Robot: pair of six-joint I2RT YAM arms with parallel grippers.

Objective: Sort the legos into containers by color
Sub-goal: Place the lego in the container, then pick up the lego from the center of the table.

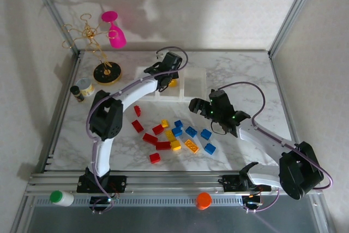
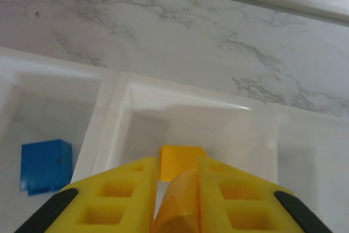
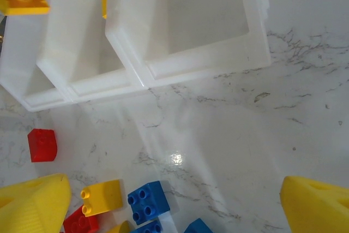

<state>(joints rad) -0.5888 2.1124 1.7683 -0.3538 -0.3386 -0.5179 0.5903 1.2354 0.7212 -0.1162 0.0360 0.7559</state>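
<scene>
Starting at the near side of the marble table [image 1: 245, 80], about fifteen loose legos [image 1: 175, 145] lie scattered in a patch between the two arms: roughly six red toward the left, four yellow in the middle and five blue toward the right, all unsorted and mixed by color. Just beyond the blue ones hovers the right gripper [image 1: 196, 107], its jaws spread wide with nothing between them; the right wrist view looks down on red, yellow and blue bricks just under its fingers. Farther back stand the containers [image 1: 193, 80], a row of three joined translucent bins. The left gripper [image 2: 177, 178] is poised over the middle bin, clamped tight on a yellow brick [image 2: 175, 205] that has not been let go. Below it, a second yellow piece [image 2: 182, 161] seems to rest on that bin's floor, though it could be the far end of the held one. The neighboring bin to the left holds a single blue brick [image 2: 46, 165], and the bin at the right end shows a bare floor, presumably meant for red. By this reading the sort has barely begun: two or three pieces placed or nearly so, most of the pile left, and no red handled at all.
</scene>
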